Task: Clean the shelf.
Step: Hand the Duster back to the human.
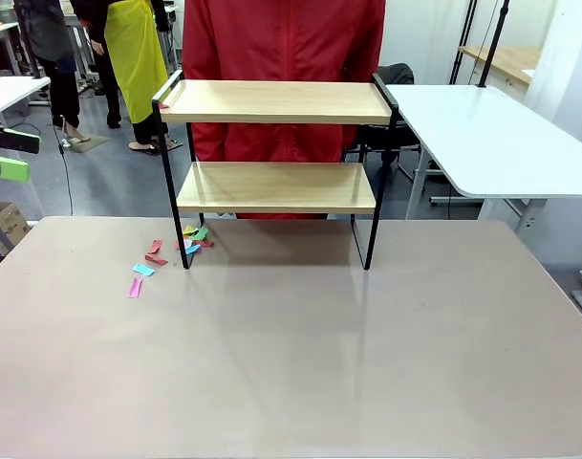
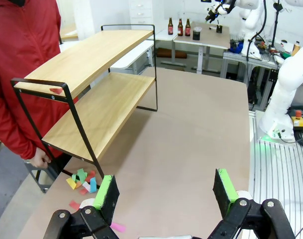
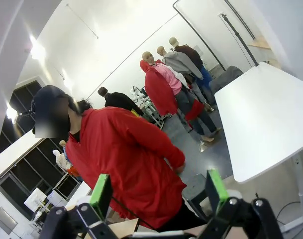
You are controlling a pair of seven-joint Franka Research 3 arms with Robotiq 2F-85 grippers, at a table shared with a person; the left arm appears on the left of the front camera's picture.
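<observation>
The shelf [image 1: 276, 100] stands at the far side of the beige table [image 1: 291, 363], its two wooden boards in a black frame. One small red paper scrap [image 2: 55, 90] lies on a corner of the top board [image 2: 86, 57]; the lower board [image 2: 101, 112] looks bare. Coloured paper scraps [image 1: 161, 256] lie on the table by the shelf's left front leg. My left gripper [image 2: 165, 188] hangs open and empty above the table's left end, looking along the shelf. My right gripper [image 3: 158, 191] is open and empty, raised and pointing at the person in red.
A person in a red jacket [image 1: 281, 38] stands right behind the shelf, one hand [image 2: 39, 159] low beside its leg. A white side table [image 1: 482, 134] adjoins at the far right. The right arm's base [image 2: 290, 84] stands beside the table's near long edge.
</observation>
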